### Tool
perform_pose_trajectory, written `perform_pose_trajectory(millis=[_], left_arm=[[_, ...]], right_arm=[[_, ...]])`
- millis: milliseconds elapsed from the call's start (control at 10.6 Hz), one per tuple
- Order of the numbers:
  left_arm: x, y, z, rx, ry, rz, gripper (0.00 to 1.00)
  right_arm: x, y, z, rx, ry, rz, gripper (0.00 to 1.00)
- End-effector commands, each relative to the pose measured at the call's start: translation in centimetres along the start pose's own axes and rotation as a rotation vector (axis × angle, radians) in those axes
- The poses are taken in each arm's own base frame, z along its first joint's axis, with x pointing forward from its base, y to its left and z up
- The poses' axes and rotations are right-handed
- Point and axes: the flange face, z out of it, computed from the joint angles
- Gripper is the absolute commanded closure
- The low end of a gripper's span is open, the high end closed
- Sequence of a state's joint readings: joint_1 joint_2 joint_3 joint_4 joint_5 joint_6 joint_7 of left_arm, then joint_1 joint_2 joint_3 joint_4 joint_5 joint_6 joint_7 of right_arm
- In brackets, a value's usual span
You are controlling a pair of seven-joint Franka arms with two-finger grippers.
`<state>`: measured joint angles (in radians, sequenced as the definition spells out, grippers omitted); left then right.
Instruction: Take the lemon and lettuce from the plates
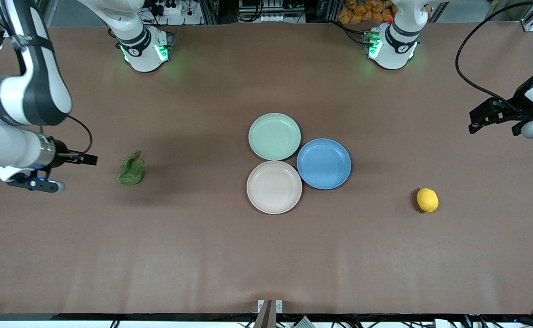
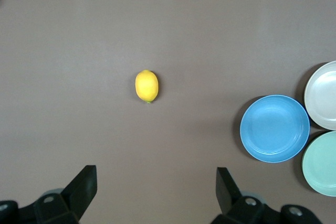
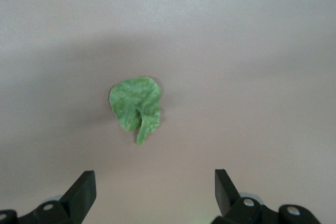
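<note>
Lemon [image 1: 427, 200] on bare bench [image 1: 193, 255], toward left arm's end, well apart from plates. Lettuce [image 1: 131, 169] on bench toward right arm's end. Mint plate [image 1: 274, 136], cream plate [image 1: 274, 187], blue plate [image 1: 324, 163] clustered mid-bench, touching. Left claw [image 2: 156, 192] open, raised near lemon. Right claw [image 3: 155, 192] open, raised beside lettuce.
</note>
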<state>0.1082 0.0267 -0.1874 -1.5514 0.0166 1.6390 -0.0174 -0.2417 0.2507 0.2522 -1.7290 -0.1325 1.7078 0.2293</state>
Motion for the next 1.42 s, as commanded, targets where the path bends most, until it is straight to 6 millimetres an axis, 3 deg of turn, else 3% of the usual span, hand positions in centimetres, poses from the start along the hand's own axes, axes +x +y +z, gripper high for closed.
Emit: perform_pose_trajectory(millis=[0,473,662,946,1324], left_arm=[[-0.4,0.2,-0.3,0.03,0.003,-0.002,0.0],[-0.2,-0.1,-0.8,0.029,0.013,-0.007,0.0],[-0.2,-0.1,-0.8,0.029,0.013,-0.005,0.0],[-0.1,-0.2,-0.7,0.03,0.012,-0.003,0.0],[-0.1,-0.3,-0.7,0.03,0.013,-0.005,0.0]], right_arm=[[-1.9,-0.2,-7.3,-0.013,0.058,0.004,0.0],[-7.6,-1.9,-17.1,0.046,0.164,-0.031,0.0],[-9.3,0.9,-19.8,0.118,0.19,-0.036,0.0],[-11.0,3.9,-22.3,0.11,0.189,-0.068,0.0],[-12.5,4.4,-23.6,0.101,0.202,-0.066,0.0]])
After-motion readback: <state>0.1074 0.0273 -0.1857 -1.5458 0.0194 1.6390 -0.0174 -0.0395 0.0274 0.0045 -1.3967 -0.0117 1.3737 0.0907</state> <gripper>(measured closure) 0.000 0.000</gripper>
